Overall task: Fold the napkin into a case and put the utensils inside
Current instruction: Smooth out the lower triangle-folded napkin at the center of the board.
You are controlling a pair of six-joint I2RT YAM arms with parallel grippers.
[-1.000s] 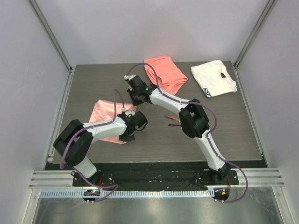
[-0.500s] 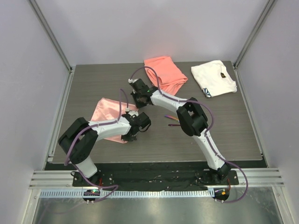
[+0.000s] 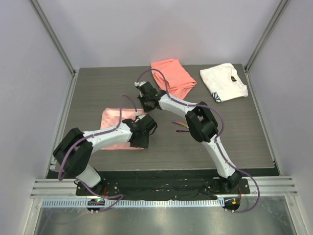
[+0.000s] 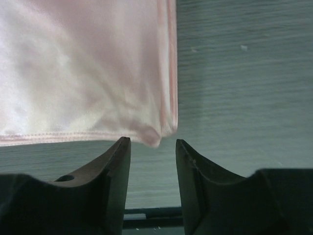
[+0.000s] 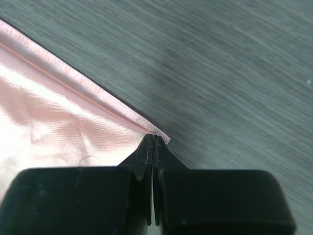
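Napkin (image 4: 83, 73): is showing plain, glossy pale pink, hem included.
Folded cloth (image 3: 173, 77): is showing plain coral-orange.
Second cloth (image 3: 223, 82): is showing white, with a small dark mark.
Utensils (image 3: 182, 130): are showing rainbow colours on one, dark purple on the other.
Desk (image 3: 98, 93): is showing grey wood grain.
Left arm (image 3: 105, 134) and right arm (image 3: 176, 104): are showing white links, black joints and purple cables.

Down at the pink napkin (image 3: 113, 129) from both sides.
Left gripper (image 3: 139, 142) at its near right corner, right gripper (image 3: 145, 104) at the far right corner, utensils (image 3: 182, 127) nearby on the right.
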